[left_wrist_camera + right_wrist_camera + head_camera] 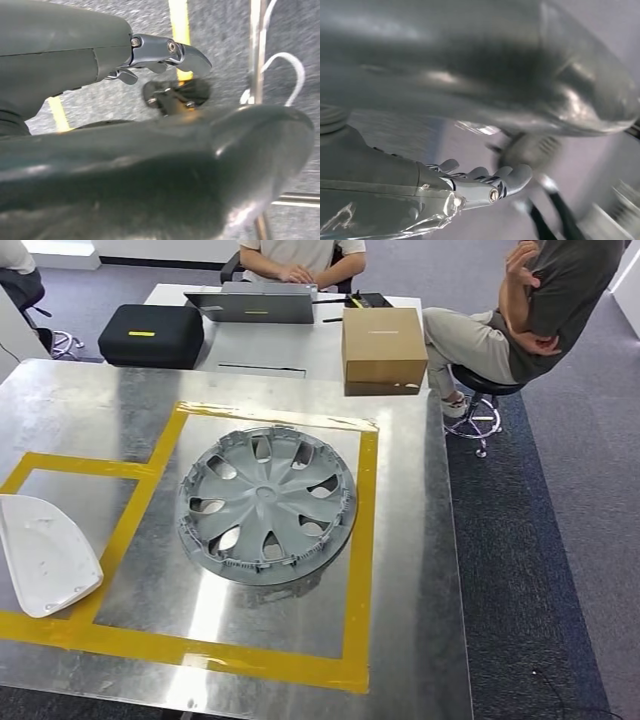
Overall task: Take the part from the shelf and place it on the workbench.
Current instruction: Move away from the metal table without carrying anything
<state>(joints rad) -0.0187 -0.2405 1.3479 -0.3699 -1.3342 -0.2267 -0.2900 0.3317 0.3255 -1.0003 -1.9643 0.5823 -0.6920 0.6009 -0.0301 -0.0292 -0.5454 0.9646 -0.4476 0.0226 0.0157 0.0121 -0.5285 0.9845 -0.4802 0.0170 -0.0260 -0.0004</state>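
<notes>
On workbench | hubcap inside yellow tape square | hands empty, apart

You'll see the round grey plastic wheel cover lying flat, spoked face up, inside the yellow-taped square on the shiny metal workbench, nearer its right edge.

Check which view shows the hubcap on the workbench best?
Head view: the grey hubcap lies whole and unobstructed inside the yellow tape square on the metal workbench. Both wrist views give blurred close-ups of each robot hand over floor; I can't make out the hubcap there.
</notes>
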